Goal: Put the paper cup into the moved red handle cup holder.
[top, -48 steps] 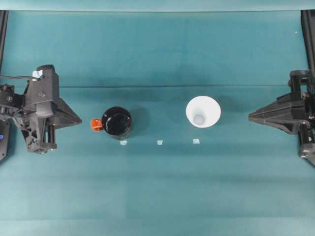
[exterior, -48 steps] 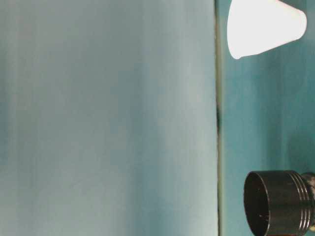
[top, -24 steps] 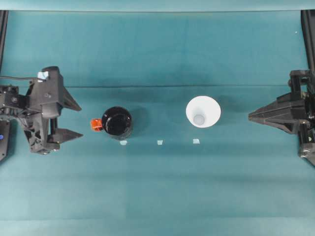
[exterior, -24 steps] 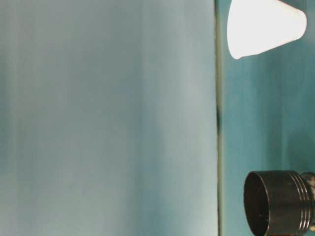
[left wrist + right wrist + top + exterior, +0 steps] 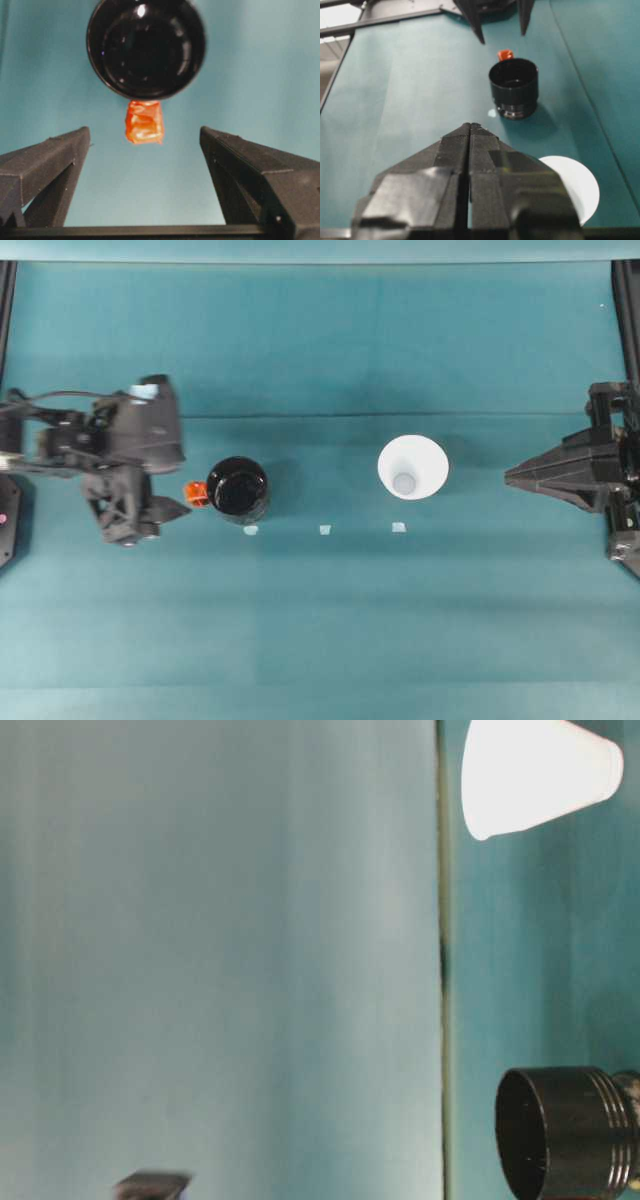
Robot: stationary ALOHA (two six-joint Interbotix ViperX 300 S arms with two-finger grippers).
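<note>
The red handle cup holder (image 5: 238,489) is a glossy black cylinder standing mouth up left of centre, its orange-red handle nub (image 5: 195,495) pointing left. My left gripper (image 5: 182,483) is open right by that nub. In the left wrist view its fingers (image 5: 65,150) flank the nub (image 5: 144,122) without touching it, with the holder (image 5: 146,47) just beyond. The white paper cup (image 5: 412,467) stands upright right of centre, apart from the holder. My right gripper (image 5: 508,478) is shut and empty at the right side; its wrist view shows its closed tips (image 5: 470,125), the cup (image 5: 575,192) and the holder (image 5: 514,87).
Three small pale tape marks (image 5: 324,530) lie in a row just in front of the holder and cup. Black frame posts (image 5: 628,300) stand at the table's back corners. The teal cloth (image 5: 320,620) covers the whole table.
The left gripper opened, and its arm moved right toward the holder until its fingers reached the handle nub. The right arm, cup and holder have not moved.
</note>
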